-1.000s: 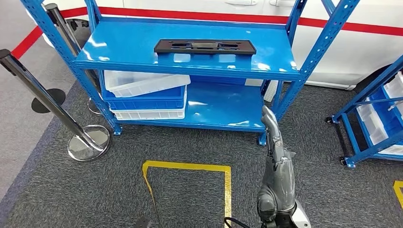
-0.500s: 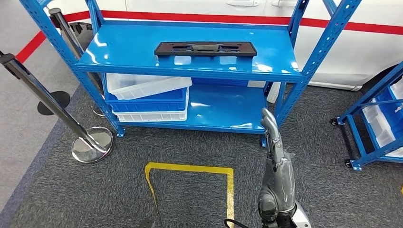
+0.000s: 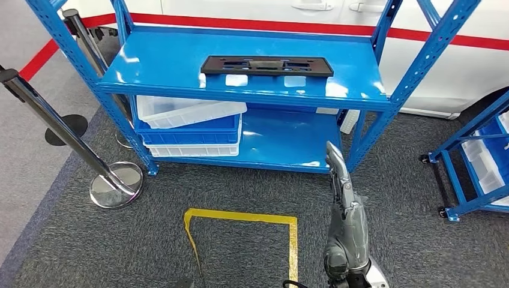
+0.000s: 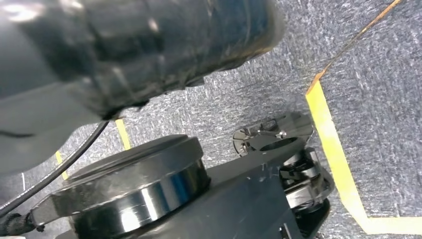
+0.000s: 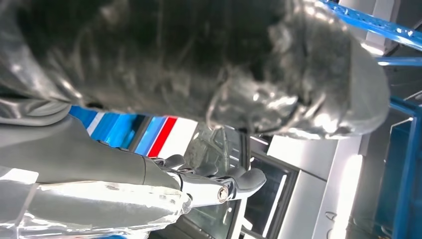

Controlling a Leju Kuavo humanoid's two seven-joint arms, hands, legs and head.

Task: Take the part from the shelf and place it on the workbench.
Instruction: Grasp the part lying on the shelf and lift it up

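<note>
Head view looks down on a blue metal shelf (image 3: pixel 180 60) standing on dark grey carpet (image 3: pixel 90 246). On its upper level lies the part (image 3: pixel 266 65), a long flat black plate with cut-outs, set lengthwise about midway between the back and front edges and slightly right of the middle; nothing touches it. On the lower level, at the left, a white bin (image 3: pixel 186 110) sits tilted on a blue bin (image 3: pixel 192 131), which rests on another white bin (image 3: pixel 192 149); the right half of that level is bare blue metal.

From below, right of centre, the right robot hand (image 3: pixel 343 192) rises in front of the shelf's lower edge, well apart from the part. Its fingers (image 3: pixel 334 157) are stretched out long and lie close together, pointing up toward the shelf, and they hold nothing. Right wrist view shows the same hand from close behind, with its thick grey thumb (image 5: pixel 239 181) extended and a blue frame behind it. Left wrist view looks at the carpet and yellow tape; I cannot tell how the left robot hand's fingers stand.

A yellow tape outline (image 3: pixel 240 219) marks a rectangle on the carpet before the shelf. Two chrome barrier posts (image 3: pixel 66 138) stand at the left, one with a round base (image 3: pixel 115 185). A second blue rack (image 3: pixel 474 162) with bins stands on casters at the right. Behind the shelf runs a white panel with a red stripe (image 3: pixel 270 25).
</note>
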